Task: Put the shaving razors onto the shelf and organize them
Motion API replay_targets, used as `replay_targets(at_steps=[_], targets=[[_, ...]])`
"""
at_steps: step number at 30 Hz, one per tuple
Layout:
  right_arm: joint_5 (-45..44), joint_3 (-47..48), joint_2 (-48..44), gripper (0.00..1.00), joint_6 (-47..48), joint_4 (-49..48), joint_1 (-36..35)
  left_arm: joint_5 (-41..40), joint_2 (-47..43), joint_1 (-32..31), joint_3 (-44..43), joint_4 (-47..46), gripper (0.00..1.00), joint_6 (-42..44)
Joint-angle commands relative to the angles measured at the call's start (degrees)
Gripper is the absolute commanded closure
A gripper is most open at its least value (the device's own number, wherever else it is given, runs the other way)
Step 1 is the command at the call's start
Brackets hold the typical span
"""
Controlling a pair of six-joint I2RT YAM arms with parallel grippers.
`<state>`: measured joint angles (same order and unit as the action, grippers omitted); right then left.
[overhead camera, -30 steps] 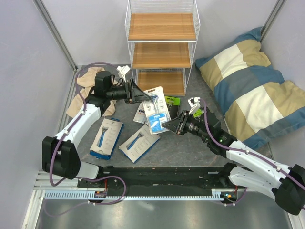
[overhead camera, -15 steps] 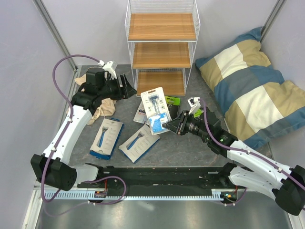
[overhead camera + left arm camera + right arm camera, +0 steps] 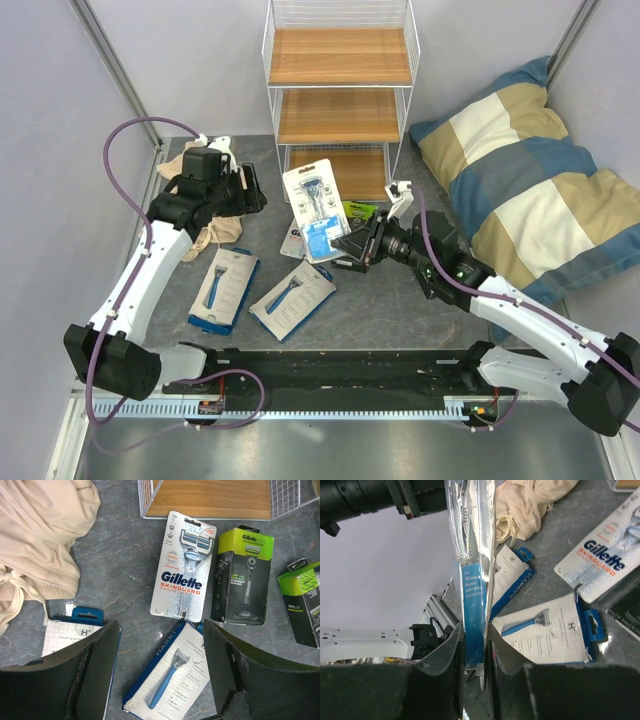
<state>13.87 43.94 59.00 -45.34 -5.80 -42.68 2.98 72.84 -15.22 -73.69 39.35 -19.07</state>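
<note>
Card (image 3: pixel 316 207) sat clamped by its bottom edge in right jaws, probably to reach shelf (image 3: pixel 340 55); left jaws gaped empty.

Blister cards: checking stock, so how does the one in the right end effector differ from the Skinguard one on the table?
The held card is off the table, clamped by the right end effector; the Skinguard card lies flat, untouched. The held card's lower panel is blue; the Skinguard's is white. Both show one razor.
</note>
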Motion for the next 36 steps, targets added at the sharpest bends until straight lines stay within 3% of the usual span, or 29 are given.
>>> replay_targets(at_steps=[1,18,36], targets=[[1.4,9.8,3.1,0.87,3.4,-0.4,0.7,-1.8,-2.3,0.0,-1.0,0.4,0.25,3.5],[1.2,37.7,19.1,0.87,7.3,7.8,6.8,0.2,-2.8,0.0,0.3,0.2,0.26,4.5],[4.9,68.8,38.9,0.87,2.5,10.3,14.1,2.1,-3.0,0.0,1.1,-0.1,0.27,5.4]])
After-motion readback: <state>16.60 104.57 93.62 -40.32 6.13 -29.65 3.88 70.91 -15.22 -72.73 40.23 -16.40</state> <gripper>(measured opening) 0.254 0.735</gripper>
